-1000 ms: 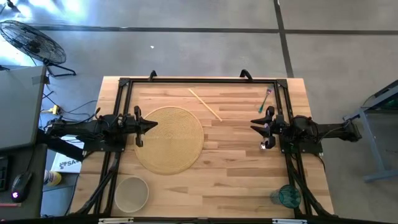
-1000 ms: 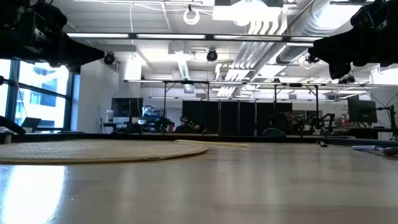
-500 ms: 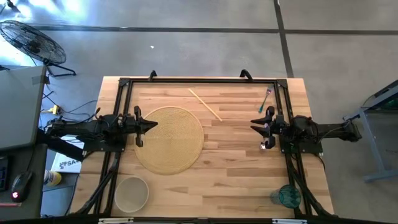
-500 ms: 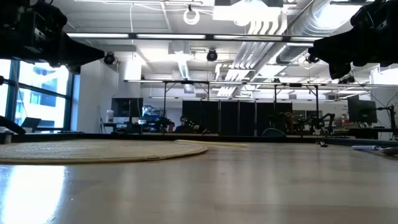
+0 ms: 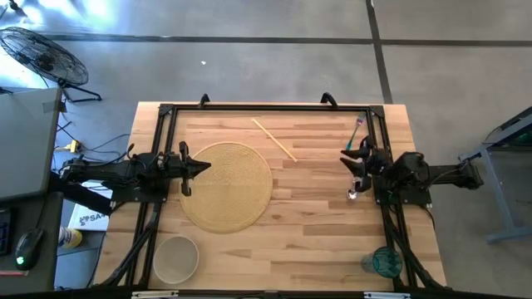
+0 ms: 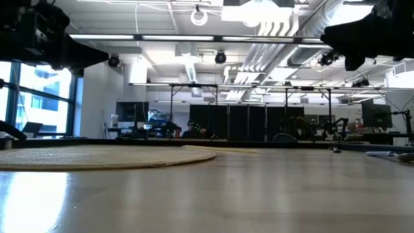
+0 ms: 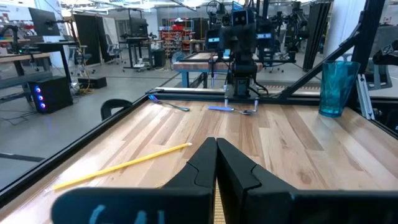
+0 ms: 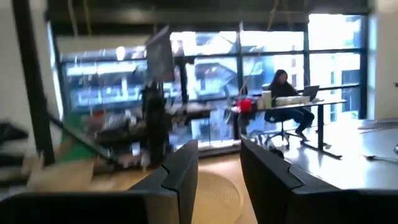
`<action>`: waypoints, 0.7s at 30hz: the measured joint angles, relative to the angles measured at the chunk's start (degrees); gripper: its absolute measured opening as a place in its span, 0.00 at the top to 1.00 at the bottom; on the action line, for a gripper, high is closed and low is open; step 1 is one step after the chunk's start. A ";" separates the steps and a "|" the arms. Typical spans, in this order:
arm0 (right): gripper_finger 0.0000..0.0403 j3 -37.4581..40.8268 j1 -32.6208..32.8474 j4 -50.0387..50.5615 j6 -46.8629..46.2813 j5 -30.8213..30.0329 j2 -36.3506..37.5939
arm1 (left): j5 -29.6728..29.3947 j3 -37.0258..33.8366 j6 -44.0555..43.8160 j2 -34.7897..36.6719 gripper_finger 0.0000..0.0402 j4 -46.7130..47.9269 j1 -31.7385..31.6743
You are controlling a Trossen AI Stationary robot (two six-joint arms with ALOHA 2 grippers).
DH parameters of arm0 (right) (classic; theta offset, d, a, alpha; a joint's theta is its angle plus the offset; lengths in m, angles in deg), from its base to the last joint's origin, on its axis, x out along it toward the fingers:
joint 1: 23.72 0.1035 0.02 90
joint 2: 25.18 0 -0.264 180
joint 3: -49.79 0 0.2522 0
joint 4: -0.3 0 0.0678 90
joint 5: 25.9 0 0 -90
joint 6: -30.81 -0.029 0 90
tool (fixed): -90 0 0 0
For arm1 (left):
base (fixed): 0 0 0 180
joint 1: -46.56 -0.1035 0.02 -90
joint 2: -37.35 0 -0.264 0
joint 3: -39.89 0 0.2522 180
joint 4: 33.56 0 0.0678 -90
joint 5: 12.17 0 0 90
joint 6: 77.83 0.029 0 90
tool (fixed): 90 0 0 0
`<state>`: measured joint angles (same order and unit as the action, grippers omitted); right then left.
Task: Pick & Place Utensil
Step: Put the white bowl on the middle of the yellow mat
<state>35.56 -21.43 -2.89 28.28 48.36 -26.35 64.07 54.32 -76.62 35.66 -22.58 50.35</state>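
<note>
right gripper (image 5: 356, 157) has just swung: half a second ago it pointed straight toward frame centre, now it's angled up and to the left in the high view, fingers parted a moderate gap, holding nothing. right wrist view shows that gap with only the room between them, and it's smeared, so the arm looks mid-motion. that heading lines up with the green-handled fork (image 5: 358, 129) lying in the upper right of the table, by the frame rail. likely the start of the reach for it; no descent yet as far as i can judge. a spoon (image 5: 352, 193) lies on the table just below the gripper in frame. woven placemat (image 5: 226, 185) sits left of centre, yellow chopstick (image 5: 274, 139) above it. left gripper (image 5: 193, 166) parked at the mat's left edge, fingers closed, empty, unchanged.
</note>
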 joint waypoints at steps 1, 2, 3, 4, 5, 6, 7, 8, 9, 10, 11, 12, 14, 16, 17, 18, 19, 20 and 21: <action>0.72 0.02 0.00 -0.71 -1.83 -0.38 0.00 | 0.00 0.00 -0.01 0.00 1.00 -0.01 0.00; 0.72 0.00 0.00 -0.89 -3.77 -0.30 0.00 | 0.00 0.00 0.00 0.02 1.00 -0.02 -0.02; 0.72 0.00 0.00 -0.62 -5.38 0.02 -0.05 | 0.00 0.00 0.00 0.00 1.00 0.00 -0.01; 0.72 0.00 0.00 -0.46 -6.54 0.83 -0.42 | 0.00 0.00 0.00 0.00 1.00 0.00 0.00; 0.72 0.00 0.00 -0.48 -7.50 2.27 -1.09 | 0.00 0.00 0.00 0.00 1.00 -0.02 0.00; 0.72 0.00 0.00 -0.59 -8.05 3.54 -2.02 | 0.00 0.00 0.00 0.00 1.00 -0.02 0.00; 0.72 0.00 0.00 -0.88 -8.68 4.75 -3.18 | 0.00 0.00 0.00 0.00 1.00 0.00 -0.01; 0.72 0.00 0.02 -1.23 -9.38 5.62 -4.58 | 0.00 0.00 0.00 0.00 1.00 -0.01 -0.01; 0.72 0.00 0.02 -2.05 -10.21 5.76 -6.18 | 0.00 0.00 0.00 0.00 1.00 -0.02 0.00; 0.72 0.00 0.01 -2.95 -10.97 5.76 -7.97 | 0.00 0.00 0.00 0.00 1.00 -0.02 0.00; 0.72 0.00 0.02 -3.90 -11.52 5.79 -9.83 | 0.00 0.00 0.00 0.00 1.00 -0.01 0.00; 0.72 0.00 0.02 -5.23 -12.07 5.80 -11.77 | 0.00 0.00 0.00 0.00 1.00 0.00 0.00; 0.72 0.00 0.02 -8.43 -12.92 5.70 -15.49 | 0.00 0.00 0.00 0.00 1.00 0.00 -0.02; 0.72 0.00 0.02 -12.00 -14.77 5.70 -19.01 | 0.00 0.00 0.00 0.00 1.00 -0.01 0.00; 0.72 0.00 0.02 -13.65 -16.12 5.70 -20.58 | 0.00 0.00 0.00 0.00 1.00 0.00 0.00; 0.72 0.00 0.02 -14.86 -17.39 5.80 -22.05 | -0.02 0.00 -0.02 0.00 1.00 -0.02 0.00; 0.72 0.00 0.02 -15.87 -18.62 6.05 -23.55 | 0.00 0.00 0.00 0.00 1.00 -0.02 0.00; 0.72 0.00 0.02 -16.71 -19.91 6.44 -25.02 | -0.01 0.00 0.00 0.00 1.00 0.00 0.00; 0.72 0.00 0.02 -17.39 -21.23 6.85 -26.46 | 0.00 0.00 0.00 0.00 1.00 0.00 0.00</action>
<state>35.56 -21.41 -20.27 7.05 55.20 -52.81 64.07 54.32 -76.62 35.66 -22.58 50.35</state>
